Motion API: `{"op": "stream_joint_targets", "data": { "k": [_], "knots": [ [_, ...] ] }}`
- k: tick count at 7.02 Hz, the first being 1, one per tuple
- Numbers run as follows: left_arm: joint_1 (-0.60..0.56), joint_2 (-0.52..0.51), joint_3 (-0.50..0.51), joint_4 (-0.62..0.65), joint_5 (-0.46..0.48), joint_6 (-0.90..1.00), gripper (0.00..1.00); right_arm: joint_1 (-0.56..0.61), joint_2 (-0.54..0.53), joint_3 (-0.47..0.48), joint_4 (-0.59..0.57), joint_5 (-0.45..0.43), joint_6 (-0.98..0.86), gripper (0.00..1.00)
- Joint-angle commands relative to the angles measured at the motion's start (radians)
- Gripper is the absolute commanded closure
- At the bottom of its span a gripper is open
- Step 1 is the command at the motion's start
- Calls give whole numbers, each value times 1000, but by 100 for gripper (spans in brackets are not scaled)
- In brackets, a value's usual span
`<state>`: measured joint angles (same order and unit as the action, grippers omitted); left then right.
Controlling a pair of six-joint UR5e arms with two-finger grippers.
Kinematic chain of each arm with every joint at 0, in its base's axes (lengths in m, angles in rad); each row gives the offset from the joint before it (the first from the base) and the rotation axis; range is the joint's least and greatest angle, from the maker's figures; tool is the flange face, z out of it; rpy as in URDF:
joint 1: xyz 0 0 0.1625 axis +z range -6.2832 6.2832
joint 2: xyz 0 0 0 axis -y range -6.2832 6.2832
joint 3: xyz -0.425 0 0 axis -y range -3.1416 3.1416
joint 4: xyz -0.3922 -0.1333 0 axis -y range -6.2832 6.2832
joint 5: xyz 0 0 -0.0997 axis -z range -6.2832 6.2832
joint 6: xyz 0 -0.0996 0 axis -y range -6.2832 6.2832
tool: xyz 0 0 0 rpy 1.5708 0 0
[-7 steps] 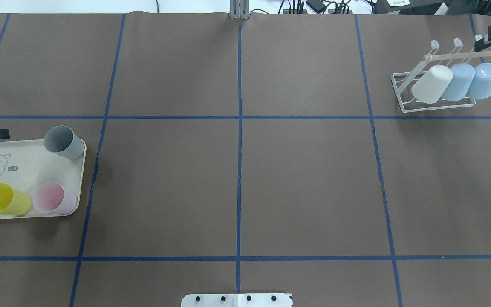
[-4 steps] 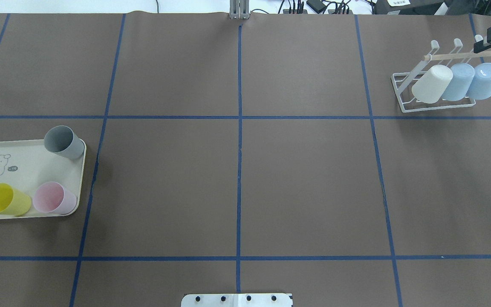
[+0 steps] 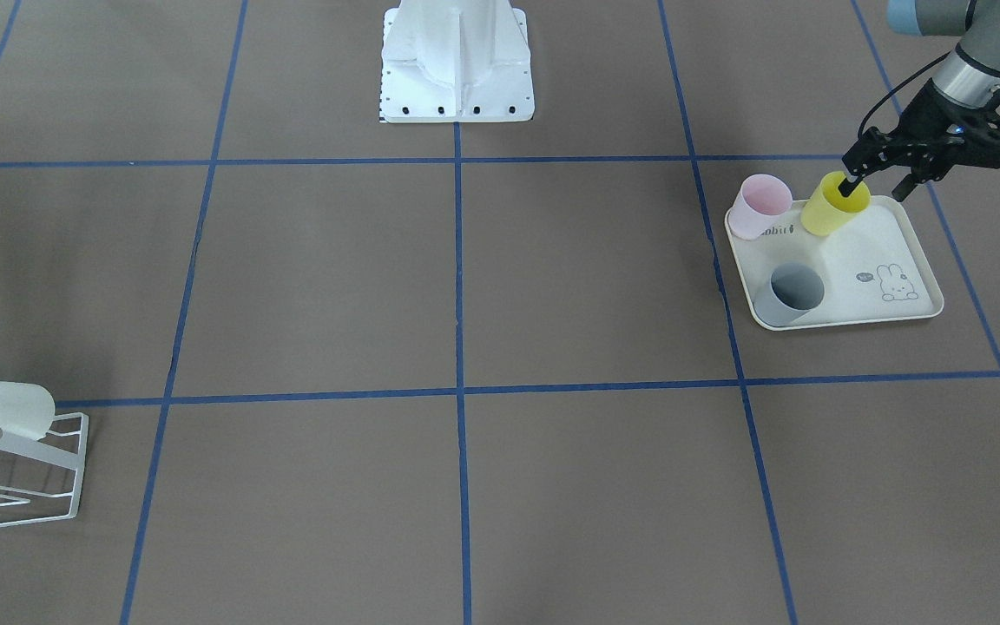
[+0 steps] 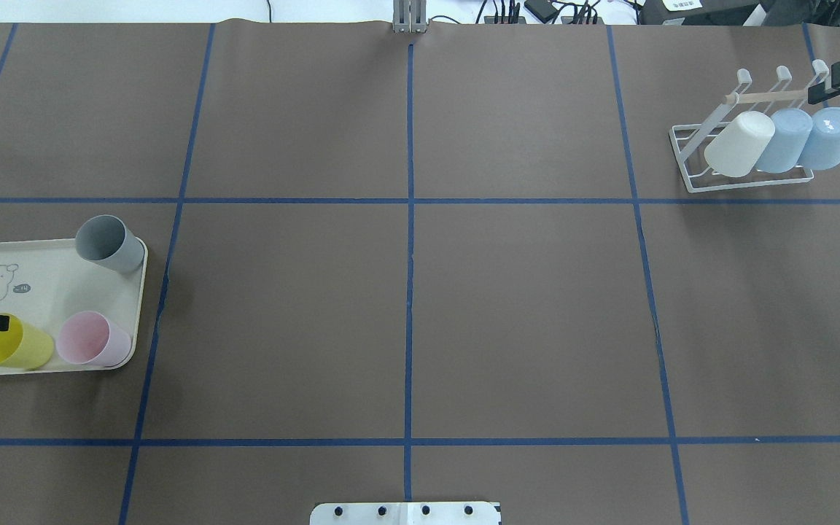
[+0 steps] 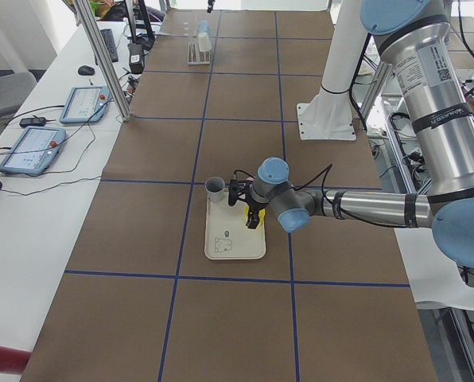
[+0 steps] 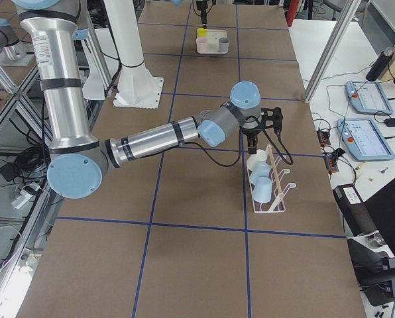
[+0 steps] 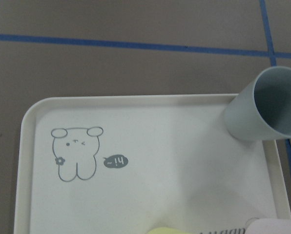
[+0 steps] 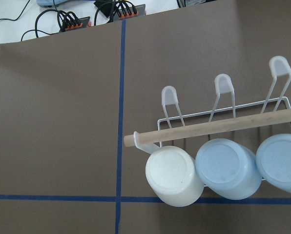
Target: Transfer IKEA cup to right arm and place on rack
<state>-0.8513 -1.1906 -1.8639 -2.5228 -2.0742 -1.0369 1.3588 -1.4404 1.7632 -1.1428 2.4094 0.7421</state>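
Above yellow cup (image 3: 828, 215) rim, left gripper (image 3: 878, 184) spread: neither finger inside mouth, not clamped. Cup plain yellow, tapered, handleless, upright at tray (image 3: 895, 247) corner beside pink cup (image 3: 756, 213). Right gripper (image 4: 839, 91) by rack (image 8: 214, 129), open and empty.

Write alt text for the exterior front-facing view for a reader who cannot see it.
The robot's left gripper, open, is just above a yellow cup on a cream rabbit-print tray that also holds a pink cup and a grey cup. At lower left, a white cup sits on a white wire rack.
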Motion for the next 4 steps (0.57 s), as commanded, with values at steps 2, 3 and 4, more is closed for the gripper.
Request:
{"op": "stream_joint_targets", "data": {
  "k": [2,3,4],
  "knots": [
    [12,-3,18,1,-37,-78,1,-6,-9,-4,20,-1,0,0],
    [14,-6,41,-1,-35,-77,1,-6,-9,-5,20,-1,0,0],
    [18,-7,58,-1,-35,-78,1,-6,-9,-5,20,-3,0,0]
  ]
}}
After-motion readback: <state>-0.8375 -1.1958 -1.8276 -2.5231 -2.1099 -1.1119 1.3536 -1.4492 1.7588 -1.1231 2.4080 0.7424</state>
